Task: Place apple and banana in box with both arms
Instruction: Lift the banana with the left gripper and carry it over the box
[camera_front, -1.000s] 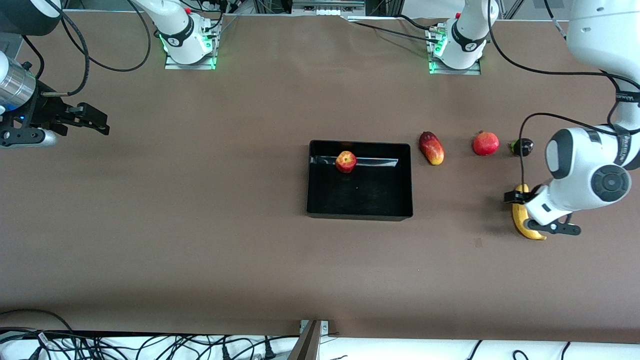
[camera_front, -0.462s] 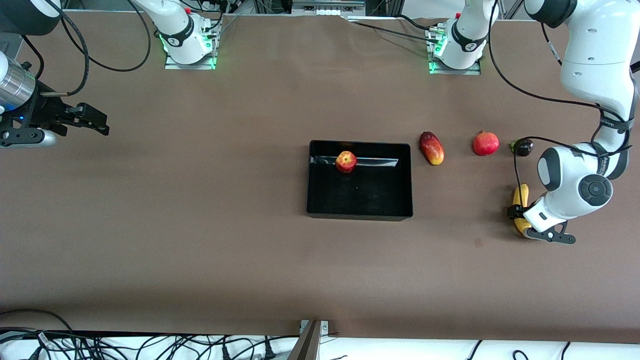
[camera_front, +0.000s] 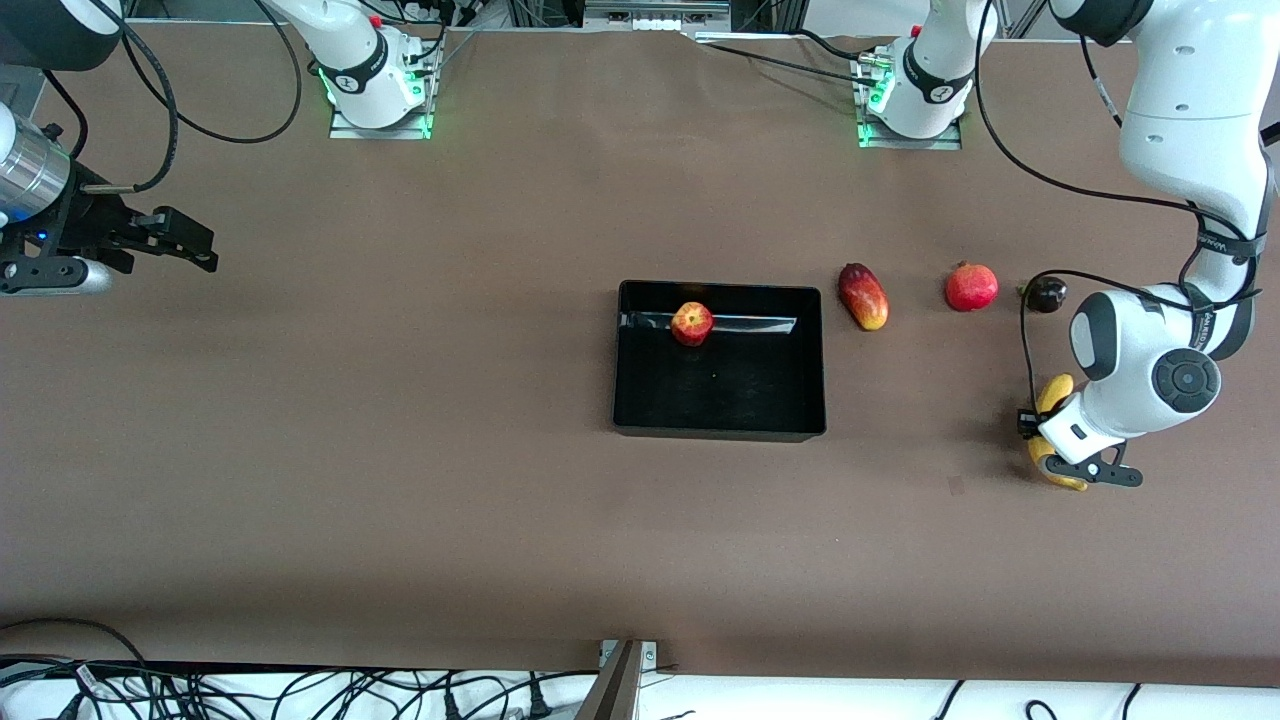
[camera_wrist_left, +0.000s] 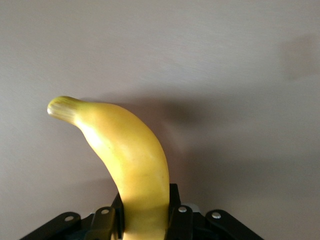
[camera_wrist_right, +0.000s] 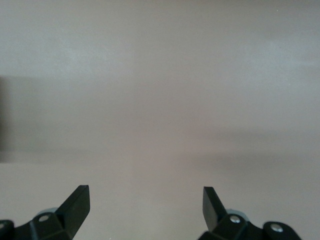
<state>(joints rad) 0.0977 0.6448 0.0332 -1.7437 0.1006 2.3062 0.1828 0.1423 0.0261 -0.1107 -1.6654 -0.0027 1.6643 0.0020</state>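
Brown matting covers the long table (camera_front: 400, 450), and the two arm bases stand along its 12 o'clock edge in the front view.

At the table's middle sits the shallow rectangular black plastic box (camera_front: 815, 360). The small round red-and-yellow apple (camera_front: 692, 323) already lies inside, close against the wall at the box's 12 o'clock side, so that half of the job looks done.

The long curved yellow banana (camera_front: 1052, 393) is out at about 3 o'clock from the box, well apart from it, toward the left arm's end of the table. The left gripper (camera_front: 1055, 440) is down on it, jaws drawn in against the fruit's flanks around its middle; the left wrist view shows the banana (camera_wrist_left: 127, 160) rising from between the black fingers (camera_wrist_left: 172, 212). Whether it has left the mat I cannot tell. Gripping near the middle probably keeps the long body balanced, which may matter when lowering it into the box.

Three other fruits lie in a row from the box's 2 o'clock corner outward: an elongated red-yellow oval fruit (camera_front: 863, 296), a round all-red fruit (camera_front: 971, 287) and a small dark round fruit (camera_front: 1046, 294).

The right gripper (camera_front: 195, 245) waits over bare mat at the right arm's end, about 9 o'clock from the box, jaws spread wide and holding nothing (camera_wrist_right: 145, 205).
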